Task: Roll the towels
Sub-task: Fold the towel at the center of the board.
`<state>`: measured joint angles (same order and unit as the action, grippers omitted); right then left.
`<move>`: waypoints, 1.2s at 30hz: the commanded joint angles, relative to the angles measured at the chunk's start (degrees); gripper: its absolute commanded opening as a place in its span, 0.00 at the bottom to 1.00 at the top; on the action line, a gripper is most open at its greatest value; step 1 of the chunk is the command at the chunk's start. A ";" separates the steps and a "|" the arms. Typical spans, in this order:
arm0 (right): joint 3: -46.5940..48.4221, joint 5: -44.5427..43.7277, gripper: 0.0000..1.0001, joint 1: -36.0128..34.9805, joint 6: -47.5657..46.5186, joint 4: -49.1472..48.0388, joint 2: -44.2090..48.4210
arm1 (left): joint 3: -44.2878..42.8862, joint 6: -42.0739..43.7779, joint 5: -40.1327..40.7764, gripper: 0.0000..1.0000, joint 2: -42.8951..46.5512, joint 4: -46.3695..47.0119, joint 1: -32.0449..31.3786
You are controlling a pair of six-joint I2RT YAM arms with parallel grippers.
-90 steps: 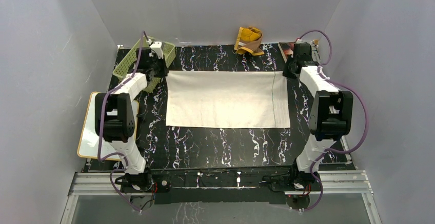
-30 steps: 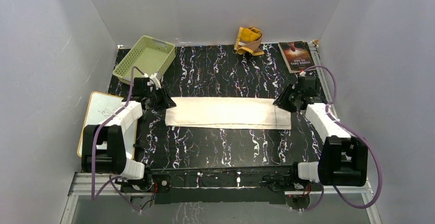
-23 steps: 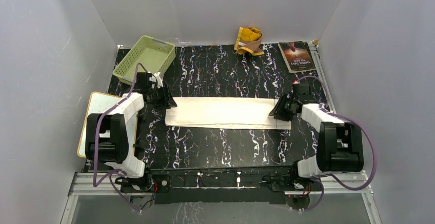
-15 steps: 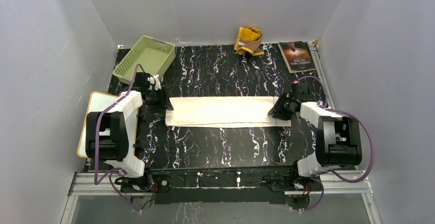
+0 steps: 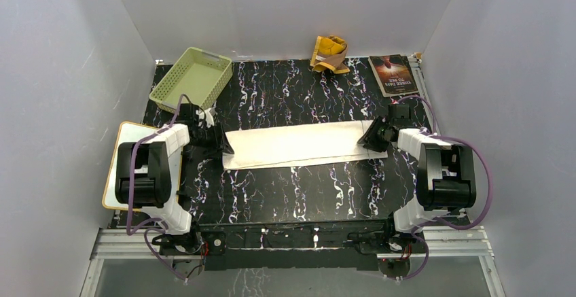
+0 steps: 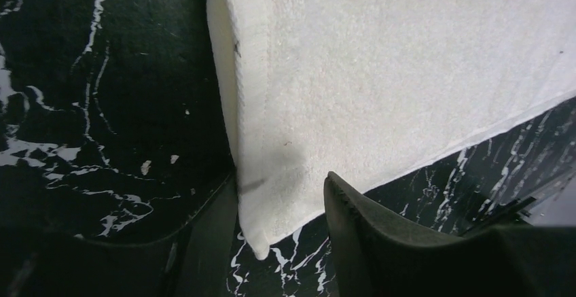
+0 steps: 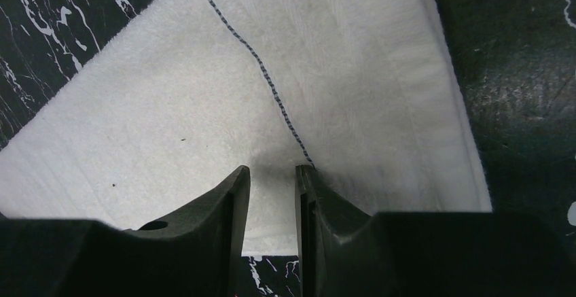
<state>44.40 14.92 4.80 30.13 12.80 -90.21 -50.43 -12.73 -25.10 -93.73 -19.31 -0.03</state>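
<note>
Cloth strip: the cream towel [image 5: 299, 145] lies folded lengthwise across the table [image 5: 272, 191]. The right gripper [image 5: 371, 138] has its fingers apart over its right end; the left gripper [image 5: 224, 148] has its fingers apart around the left corner.

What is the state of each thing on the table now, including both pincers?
cream towel, folded into a long strip, not rolled.
yellow towel, crumpled, not rolled.
basket, upright, empty.
book, closed, lying flat.
left pincer, open around the cream towel's corner.
right pincer, partly open over the cream towel's other end.
</note>
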 commanded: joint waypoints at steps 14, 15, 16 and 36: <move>-0.47 -0.29 0.35 0.46 -1.15 -1.37 2.48 | 4.78 -9.11 0.98 0.00 4.89 1.51 0.99; -0.80 -0.20 0.40 0.37 -0.99 -1.33 3.33 | 3.63 -8.30 3.26 0.00 5.95 -0.48 1.65; -1.03 -0.27 0.45 0.21 -0.88 -1.11 4.38 | 2.58 -7.40 5.41 0.00 7.20 -2.41 2.88; 7.64 -9.17 0.73 -11.64 -1.61 10.55 15.26 | -14.91 3.67 32.76 0.00 20.03 -16.64 -10.65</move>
<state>50.15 7.01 -5.34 28.21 22.06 -77.23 -61.19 -7.97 5.02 -71.83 -31.79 1.43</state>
